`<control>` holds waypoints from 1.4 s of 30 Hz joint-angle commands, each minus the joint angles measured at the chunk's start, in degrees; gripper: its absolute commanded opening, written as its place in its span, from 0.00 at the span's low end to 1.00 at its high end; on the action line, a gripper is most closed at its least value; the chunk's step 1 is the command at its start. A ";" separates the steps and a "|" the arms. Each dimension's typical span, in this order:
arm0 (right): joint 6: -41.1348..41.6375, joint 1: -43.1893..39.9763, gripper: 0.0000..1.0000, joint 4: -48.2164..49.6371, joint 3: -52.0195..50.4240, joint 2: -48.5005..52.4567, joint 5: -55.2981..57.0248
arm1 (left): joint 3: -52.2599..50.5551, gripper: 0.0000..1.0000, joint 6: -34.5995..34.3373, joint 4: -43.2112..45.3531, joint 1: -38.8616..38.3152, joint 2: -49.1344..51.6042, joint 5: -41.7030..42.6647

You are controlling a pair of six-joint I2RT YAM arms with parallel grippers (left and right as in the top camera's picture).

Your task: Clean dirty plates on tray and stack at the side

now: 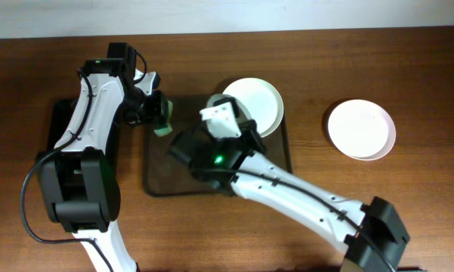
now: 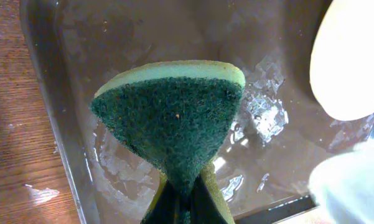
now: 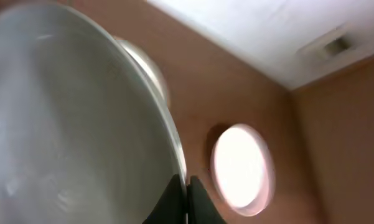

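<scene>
My wooden table (image 1: 408,60) carries the tray (image 1: 155,180) beneath my right gripper (image 3: 187,190). A white plate (image 1: 361,129) lies well to the gripper's right, and a black tray (image 1: 59,125) well to its left.

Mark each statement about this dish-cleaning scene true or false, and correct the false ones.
1. The left jaws clamp a green-and-yellow sponge. True.
2. The right jaws are empty. False: they grip a white plate by its rim.
3. A second plate lies on the table, right of the tray. True.
4. The sponge is scrubbing the white plate. False: it hangs over the tray, apart from that plate.
5. The tray's floor is dry. False: wet patches glisten on it.
</scene>
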 commanded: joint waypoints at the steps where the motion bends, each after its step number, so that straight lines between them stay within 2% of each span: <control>1: 1.81 -8.24 0.04 0.00 1.20 -7.15 -17.27 | 0.76 0.00 1.31 -0.11 -0.22 -0.02 -0.22; 5: 0.85 -28.15 0.04 -0.02 1.20 -13.84 -34.45 | 0.74 0.00 1.31 -0.11 -0.22 -0.02 -0.22; 8: 0.22 -44.30 0.04 0.04 0.94 -13.64 -42.03 | 0.74 0.00 1.31 -0.11 -0.22 -0.02 -0.22; 12: 0.20 -63.25 0.04 0.15 -0.87 -11.93 -43.89 | 0.74 0.00 1.31 -0.09 -0.22 -0.02 -0.22; 16: -2.82 -72.22 0.04 2.80 -4.42 -7.39 -43.34 | 0.74 0.00 1.31 0.09 -0.22 -0.02 -0.22; 24: -4.44 -73.40 0.05 8.11 -10.19 0.13 -45.29 | 0.74 0.00 1.31 0.11 -0.22 -0.02 -0.22; 25: -4.81 -73.02 0.26 7.91 -10.21 0.37 -45.42 | 0.74 0.00 1.31 0.11 -0.22 -0.02 -0.22; 26: -5.86 -72.59 0.42 7.52 -10.19 0.37 -45.48 | 0.74 0.00 1.31 0.11 -0.22 -0.02 -0.22; 27: -7.45 -72.00 0.52 7.34 -10.19 0.35 -47.25 | 0.74 0.00 1.31 0.11 -0.22 -0.02 -0.22; 28: -9.11 -71.45 0.58 7.32 -10.14 0.28 -49.33 | 0.74 0.00 1.31 0.11 -0.22 -0.02 -0.22; 32: -14.67 -66.90 0.61 4.66 -2.71 -0.55 -58.73 | 0.74 0.00 1.31 0.15 -0.52 -0.02 -0.22; 34: -14.47 -60.08 0.60 6.25 0.76 -0.55 -63.95 | 0.74 0.00 1.29 0.79 -1.42 -0.02 -0.22; 37: -7.74 -50.60 0.59 11.98 0.28 1.11 -62.88 | 0.74 0.00 1.31 1.40 -2.73 -0.02 -0.24; 40: -2.36 -44.11 0.58 13.60 0.28 6.64 -59.69 | 0.74 0.00 1.29 1.36 -3.34 -0.02 -0.87; 42: -0.98 -41.44 0.50 15.08 0.28 11.54 -59.74 | 0.74 0.00 1.29 1.40 -3.34 -0.02 -0.85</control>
